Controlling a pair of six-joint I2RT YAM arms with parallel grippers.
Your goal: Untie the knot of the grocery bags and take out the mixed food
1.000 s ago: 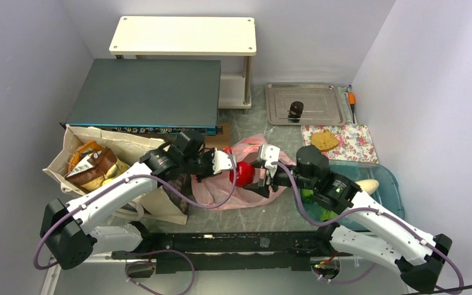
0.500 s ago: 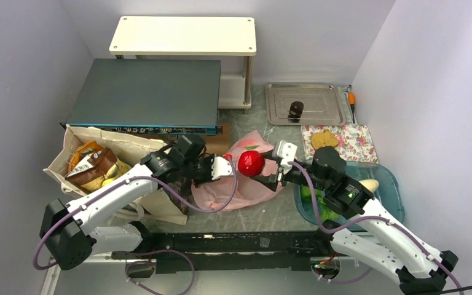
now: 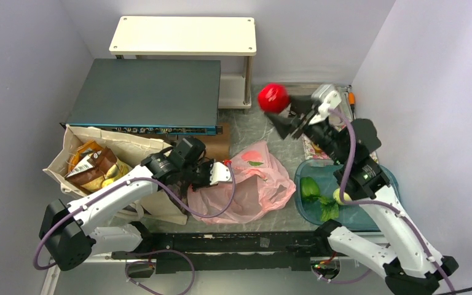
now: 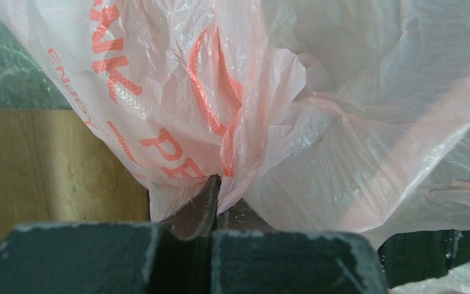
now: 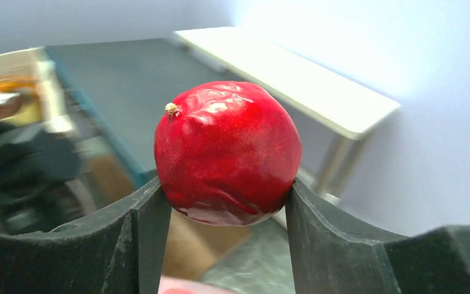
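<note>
The red fruit point(image 3: 273, 97) is clasped by the right hand point(image 3: 281, 110), tub point(image 3: 301, 209) at five o'clock (bag point(image 3: 252, 184) pinched by left hand point(image 3: 223, 174)).

I see a steel tray point(image 3: 304, 87) beneath my right claw point(image 3: 283, 109), a white shelf point(image 3: 183, 35) and grey case point(image 3: 147, 92) to its left, and a blue tub point(image 3: 386, 179) nearer me.
</note>
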